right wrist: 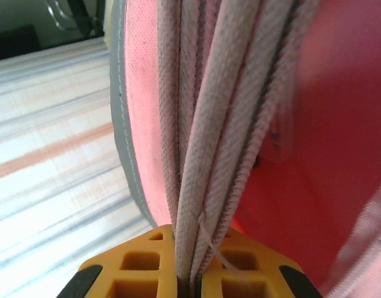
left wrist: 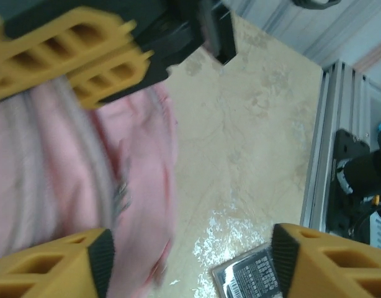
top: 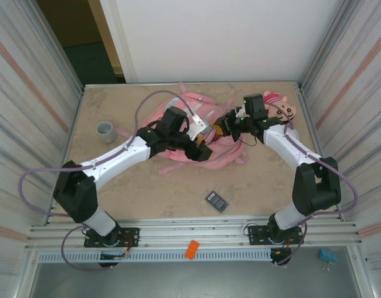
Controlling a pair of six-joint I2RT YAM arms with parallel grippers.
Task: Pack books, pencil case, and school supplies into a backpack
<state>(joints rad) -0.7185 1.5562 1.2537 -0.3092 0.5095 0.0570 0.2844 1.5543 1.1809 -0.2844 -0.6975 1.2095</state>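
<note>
The pink backpack (top: pixel 178 133) lies crumpled mid-table under both arms. My right gripper (right wrist: pixel 190 287) is shut on a bundle of its pink trim and webbing (right wrist: pixel 209 124), with the backpack's fabric (right wrist: pixel 314 161) rising behind. In the top view the right gripper (top: pixel 223 127) sits at the backpack's right side. My left gripper (top: pixel 203 152) hovers just beside it, open and holding nothing; in the left wrist view the left gripper (left wrist: pixel 193 264) has pink fabric (left wrist: pixel 138 186) by its left pad. A dark calculator-like item (top: pixel 217 201) lies on the table, near the right pad (left wrist: pixel 249 279). Books and pencil case are out of view.
A grey cup (top: pixel 105 131) stands at the left. A pink-hatted doll head (top: pixel 281 107) rests at the back right by the wall. Striped walls close in both sides. An orange piece (top: pixel 191 249) and a blue clip (top: pixel 327 256) lie below the table's front rail.
</note>
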